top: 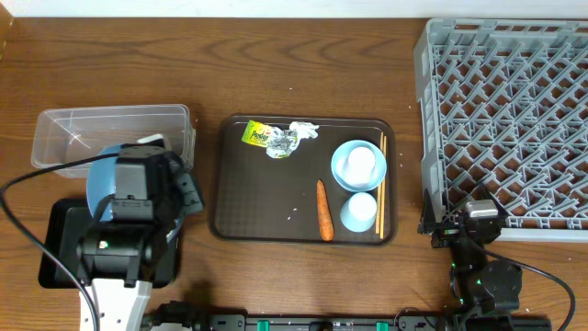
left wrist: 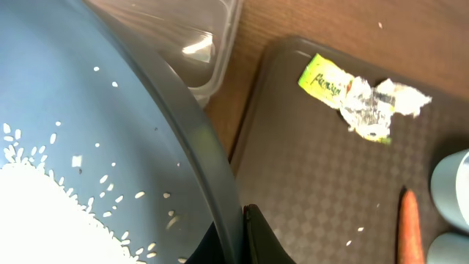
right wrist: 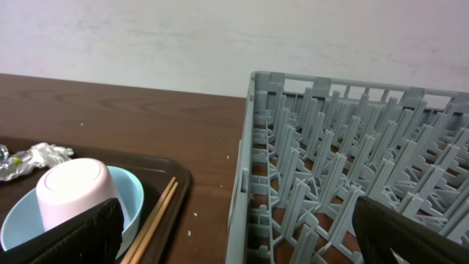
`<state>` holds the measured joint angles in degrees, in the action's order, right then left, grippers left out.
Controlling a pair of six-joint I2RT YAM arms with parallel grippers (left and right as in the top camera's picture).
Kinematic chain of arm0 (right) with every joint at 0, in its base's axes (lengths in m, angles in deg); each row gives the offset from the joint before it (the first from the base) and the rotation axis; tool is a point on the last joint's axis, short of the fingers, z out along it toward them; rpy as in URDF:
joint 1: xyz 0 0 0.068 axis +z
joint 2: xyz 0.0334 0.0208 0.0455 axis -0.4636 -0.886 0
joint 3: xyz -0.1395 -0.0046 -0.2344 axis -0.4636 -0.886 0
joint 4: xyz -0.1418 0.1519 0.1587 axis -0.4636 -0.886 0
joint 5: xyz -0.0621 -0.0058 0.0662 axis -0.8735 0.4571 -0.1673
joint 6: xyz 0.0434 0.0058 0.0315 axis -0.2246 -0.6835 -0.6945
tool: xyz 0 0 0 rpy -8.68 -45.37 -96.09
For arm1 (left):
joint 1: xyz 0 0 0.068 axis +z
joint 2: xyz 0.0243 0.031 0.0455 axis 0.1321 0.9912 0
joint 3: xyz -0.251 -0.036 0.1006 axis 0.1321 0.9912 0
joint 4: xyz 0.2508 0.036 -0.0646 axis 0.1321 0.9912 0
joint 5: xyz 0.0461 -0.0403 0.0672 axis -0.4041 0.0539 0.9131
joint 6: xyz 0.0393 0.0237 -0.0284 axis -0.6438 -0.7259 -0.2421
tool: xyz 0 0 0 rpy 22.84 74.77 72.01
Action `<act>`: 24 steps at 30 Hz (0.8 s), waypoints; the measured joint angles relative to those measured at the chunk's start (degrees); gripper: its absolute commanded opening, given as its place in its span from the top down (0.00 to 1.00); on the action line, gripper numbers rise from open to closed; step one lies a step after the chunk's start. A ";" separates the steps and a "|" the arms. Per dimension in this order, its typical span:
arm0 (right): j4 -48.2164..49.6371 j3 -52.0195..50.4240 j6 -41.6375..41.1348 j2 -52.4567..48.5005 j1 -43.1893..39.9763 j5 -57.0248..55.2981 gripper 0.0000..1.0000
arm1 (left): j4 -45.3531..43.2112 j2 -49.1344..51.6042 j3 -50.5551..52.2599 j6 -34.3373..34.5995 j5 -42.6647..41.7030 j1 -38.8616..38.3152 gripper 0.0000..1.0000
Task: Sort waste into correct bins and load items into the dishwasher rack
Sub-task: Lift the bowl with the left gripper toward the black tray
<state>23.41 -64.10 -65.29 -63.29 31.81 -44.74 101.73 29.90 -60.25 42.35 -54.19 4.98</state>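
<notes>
My left gripper (left wrist: 238, 227) is shut on the rim of the wide dark-blue bowl (left wrist: 88, 110), which holds a heap of white rice (left wrist: 29, 213); overhead the bowl (top: 101, 179) hangs over the black tray (top: 60, 248) and the clear tub (top: 110, 129). On the brown serving tray (top: 266, 193) lie the crumpled wrapper (top: 276, 138), the carrot (top: 323, 210), the light-blue bowl (top: 342, 172) with a pale cup (top: 361, 164) in it, another cup (top: 358, 211) and the chopsticks (top: 381, 184). My right gripper (right wrist: 234, 235) is open and empty beside the grey dishwasher rack (top: 505, 119).
Loose rice grains (left wrist: 363, 231) lie on the serving tray. The rack (right wrist: 344, 176) fills the right side; the serving tray's edge (right wrist: 179, 183) with the chopsticks (right wrist: 154, 216) is to the left of my right gripper. Cables run along the front edge.
</notes>
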 measured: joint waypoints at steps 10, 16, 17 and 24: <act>0.00 0.00 0.00 0.00 0.00 -0.02 0.01 | -1.36 1.18 0.00 -0.35 -7.15 12.26 0.94; 0.00 0.00 0.00 0.00 0.00 -0.02 0.01 | -3.06 5.07 0.00 -1.60 -11.41 17.09 0.94; 0.00 0.00 0.00 0.00 0.00 -0.02 0.01 | -3.23 5.92 0.00 -1.86 -12.15 17.92 0.94; 0.00 0.00 0.00 0.00 0.00 -0.02 0.01 | -3.93 10.01 0.00 -3.67 -17.92 23.34 0.94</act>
<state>23.41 -64.10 -65.29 -63.29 31.81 -44.77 97.79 39.91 -60.25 38.68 -72.12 28.32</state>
